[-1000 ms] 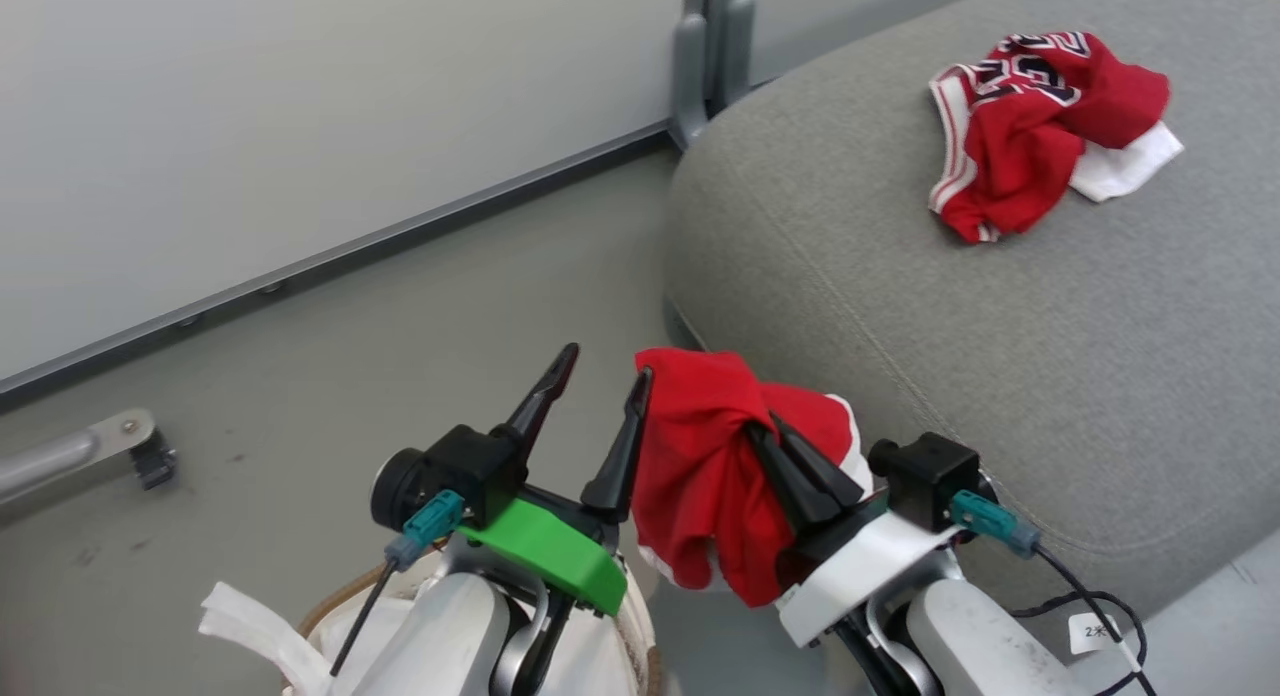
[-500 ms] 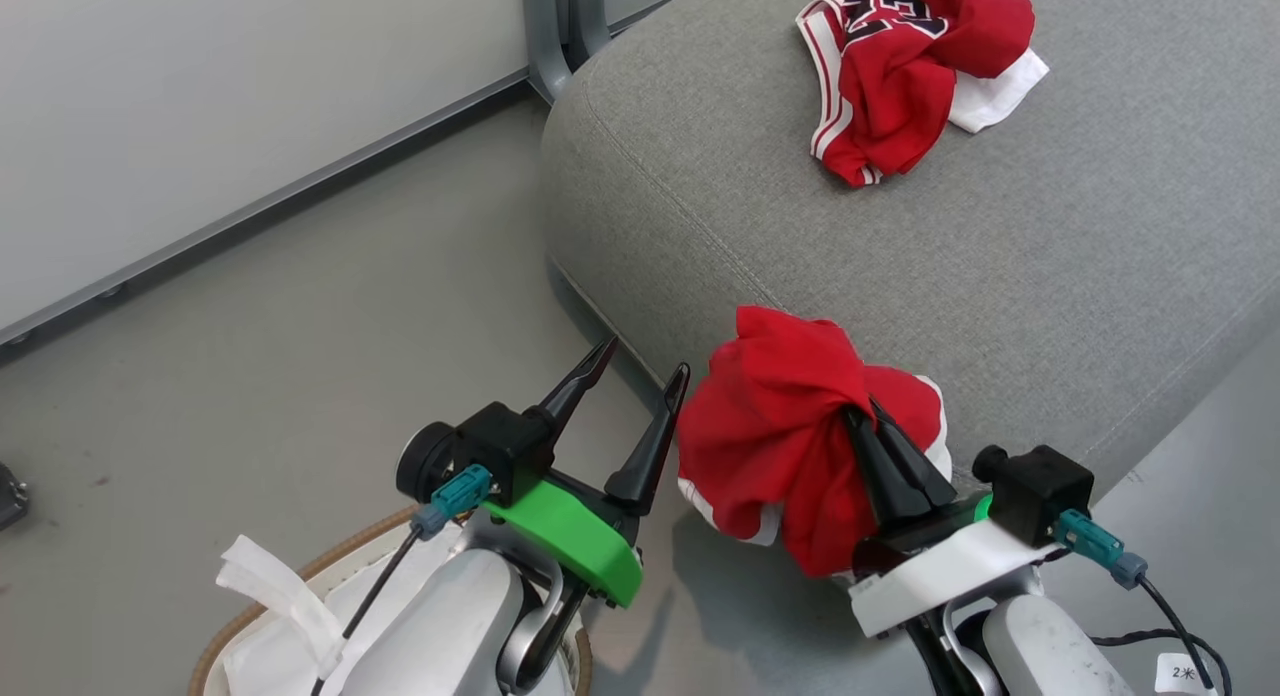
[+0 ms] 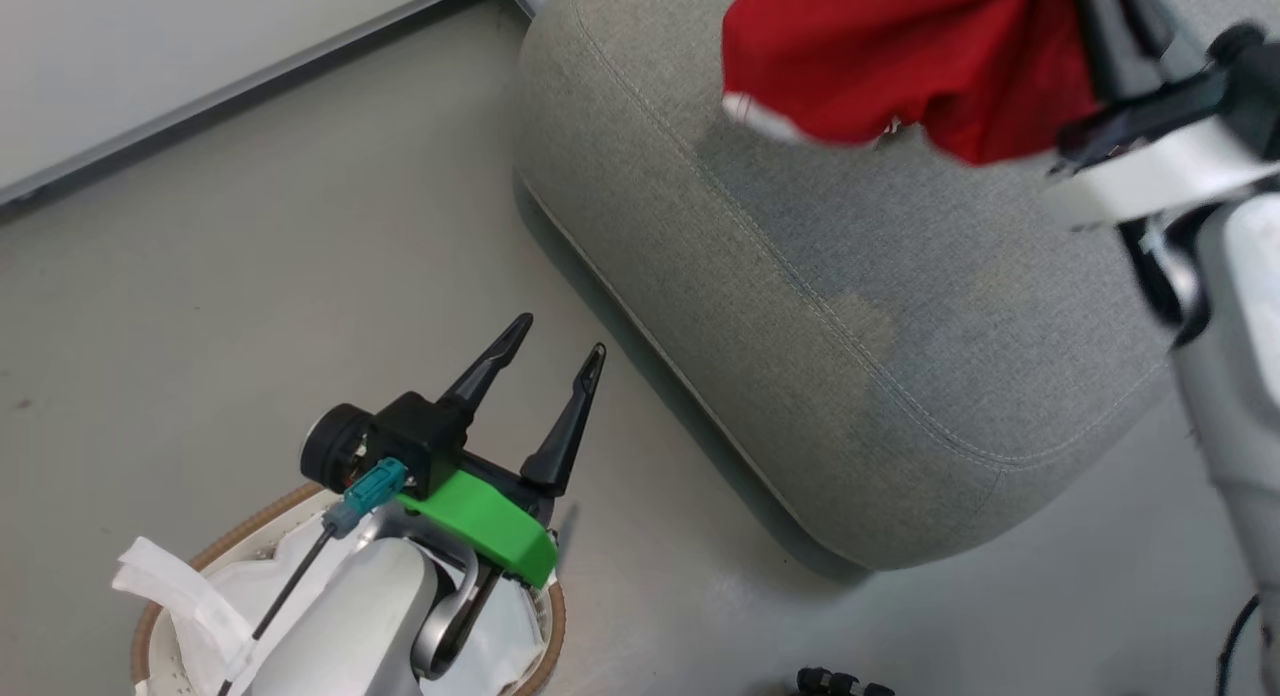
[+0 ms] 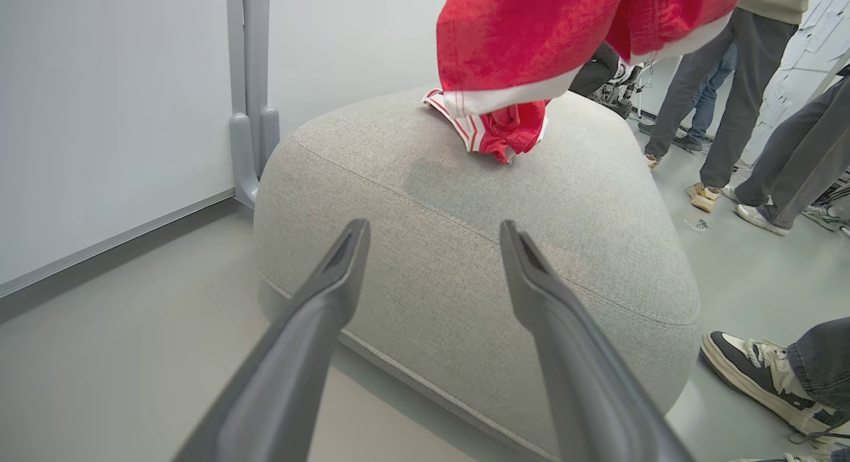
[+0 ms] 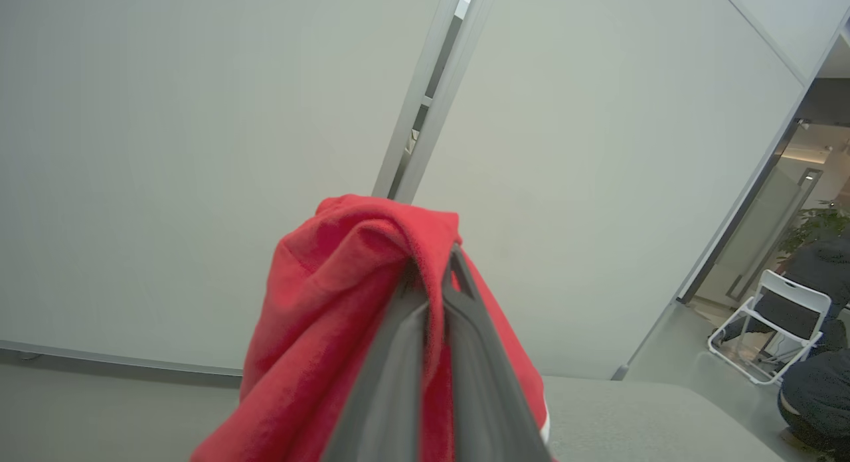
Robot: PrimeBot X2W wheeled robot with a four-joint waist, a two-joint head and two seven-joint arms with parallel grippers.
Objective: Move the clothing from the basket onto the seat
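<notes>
**Right arm up: red garment now held over the seat**

Since half a second ago your right gripper (image 5: 446, 271) has risen from beside the cushion's near edge to above its top. The head camera swung as well, so discount the shift of the whole scene.

- Right fingers: pressed together, pinching the red garment (image 3: 900, 56). The cloth folds over both tips and hangs down either side of them. Its white-trimmed hem is clear of the seat (image 3: 850, 306).
- Left gripper (image 3: 560, 338): fingers spread wide as before, with nothing between them.
- Behind and below the left fingers is the basket (image 3: 200, 551), with a white liner sheet (image 3: 170, 586) bunched inside.
- Ahead of the left fingertips is the seat's rounded corner.
- Farther past those tips, a second red garment (image 4: 495, 127) with white striped trim lies on the cushion top, under the hanging one. You cannot tell whether the two touch.
- Right of the left fingers, a person's shoe (image 4: 744, 369) is on the floor near the seat.
</notes>
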